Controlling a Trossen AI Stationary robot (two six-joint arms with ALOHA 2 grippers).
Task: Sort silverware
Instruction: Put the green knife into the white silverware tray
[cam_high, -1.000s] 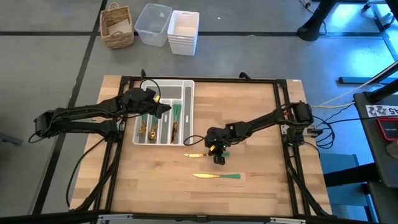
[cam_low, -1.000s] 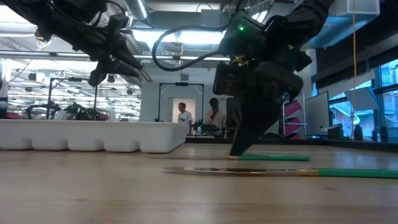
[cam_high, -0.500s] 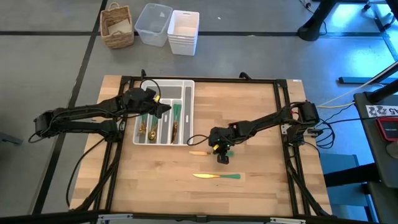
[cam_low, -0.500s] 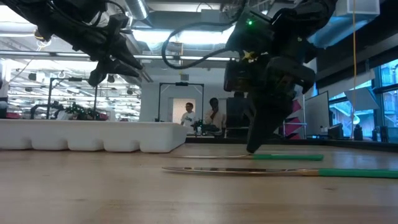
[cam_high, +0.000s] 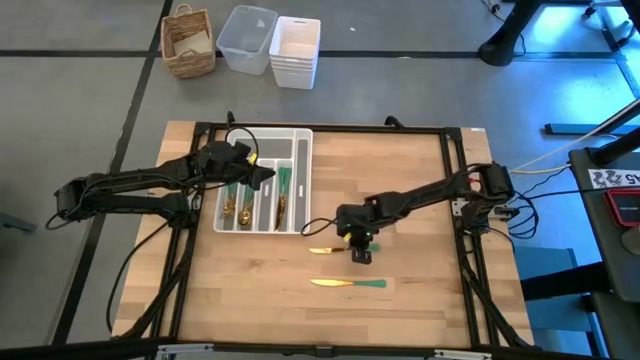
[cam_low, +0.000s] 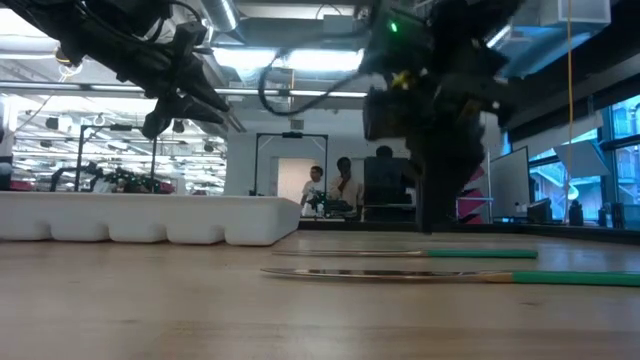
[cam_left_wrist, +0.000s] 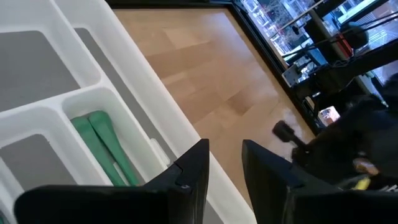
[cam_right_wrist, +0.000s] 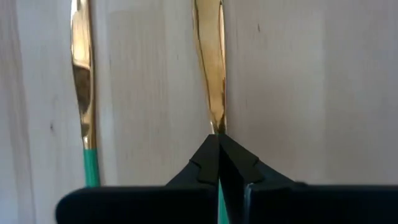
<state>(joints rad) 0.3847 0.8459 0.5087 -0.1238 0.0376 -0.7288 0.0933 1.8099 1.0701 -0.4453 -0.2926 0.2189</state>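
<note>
Fingers of our right hand (cam_right_wrist: 219, 163) are pressed together just above a knife (cam_right_wrist: 211, 68), empty, over the spot where the gold blade meets the green handle. From above, this right hand (cam_high: 360, 249) sits low at the middle of the wooden surface (cam_high: 420, 200), with the knife's blade (cam_high: 323, 250) lying flat toward the tray side. Just beside it, nearer the front edge, we see a second knife (cam_high: 348, 283) lying flat and parallel, untouched; the level view shows both pieces resting on the wood, the one under our right hand behind the other.

Our left hand (cam_high: 262, 176) hovers over the white tray (cam_high: 300, 140) at the left of the surface, its fingers (cam_left_wrist: 194, 171) slightly spread with nothing between them. Several pieces of silverware (cam_high: 240, 208) lie in the tray's long compartments, gold heads toward the front, and two green handles (cam_left_wrist: 102, 146) show side by side in one compartment below the left hand.

Beyond the surface, on the floor, stand a wicker basket (cam_high: 188, 42) and white bins (cam_high: 294, 50).
</note>
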